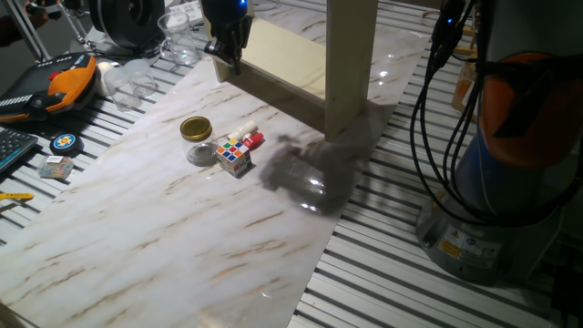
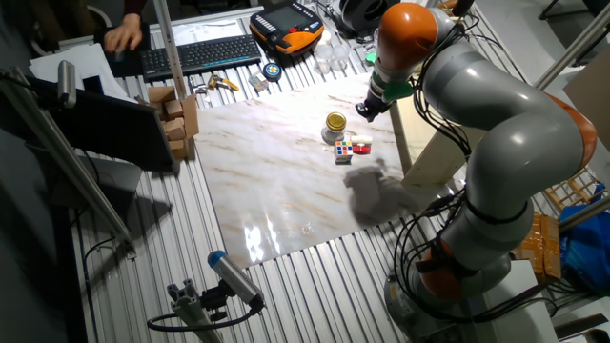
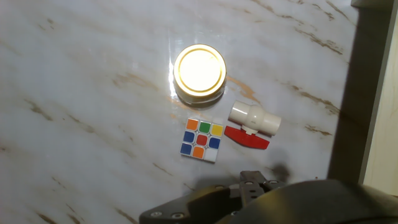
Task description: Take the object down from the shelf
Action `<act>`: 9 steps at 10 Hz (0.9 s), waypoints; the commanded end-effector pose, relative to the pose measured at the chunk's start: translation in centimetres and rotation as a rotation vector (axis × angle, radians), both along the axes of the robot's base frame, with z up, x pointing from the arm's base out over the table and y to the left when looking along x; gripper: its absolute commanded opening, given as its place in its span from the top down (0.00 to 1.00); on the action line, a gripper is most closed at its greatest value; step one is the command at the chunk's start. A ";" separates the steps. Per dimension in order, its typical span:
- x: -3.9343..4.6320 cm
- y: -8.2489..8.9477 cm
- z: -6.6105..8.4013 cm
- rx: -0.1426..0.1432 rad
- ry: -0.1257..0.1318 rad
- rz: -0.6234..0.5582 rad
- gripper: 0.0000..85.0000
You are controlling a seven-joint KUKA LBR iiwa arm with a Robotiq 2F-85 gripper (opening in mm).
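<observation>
The cream shelf (image 1: 291, 59) lies on the marble table's far side, one upright panel (image 1: 351, 64) rising out of frame; its edge shows in the hand view (image 3: 380, 149). I see no object on its visible board. My gripper (image 1: 233, 55) hangs at the shelf's left end, above the table, its fingers together with nothing between them. Below it on the table sit a gold-lidded jar (image 3: 199, 71), a Rubik's cube (image 3: 202, 139) and a white pipe valve with a red handle (image 3: 254, 118). From the other fixed view the gripper (image 2: 367, 107) is just right of the jar (image 2: 335, 122).
Off the marble at the far left lie an orange handheld unit (image 1: 68, 77), clear plastic cups (image 1: 178, 36) and a small round tape (image 1: 64, 142). A keyboard (image 2: 195, 54) and cardboard boxes (image 2: 176, 114) stand beyond the table. The arm's base (image 1: 510, 182) stands to the right.
</observation>
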State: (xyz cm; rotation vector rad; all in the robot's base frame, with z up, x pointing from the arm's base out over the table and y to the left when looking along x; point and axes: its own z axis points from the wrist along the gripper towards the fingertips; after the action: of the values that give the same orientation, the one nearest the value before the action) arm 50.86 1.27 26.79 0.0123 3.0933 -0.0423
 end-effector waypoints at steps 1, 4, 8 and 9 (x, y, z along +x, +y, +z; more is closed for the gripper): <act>-0.02 0.0 0.0 -0.004 -0.003 0.000 1.00; -0.03 0.0 -0.1 -0.004 -0.003 0.000 1.00; -0.05 -0.1 0.1 -0.002 0.000 0.012 1.00; -0.15 -0.3 0.1 0.008 0.008 0.018 1.00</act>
State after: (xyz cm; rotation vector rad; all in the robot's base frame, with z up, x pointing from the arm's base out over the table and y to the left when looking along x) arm 50.71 0.98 26.89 -0.0143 3.1006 -0.0289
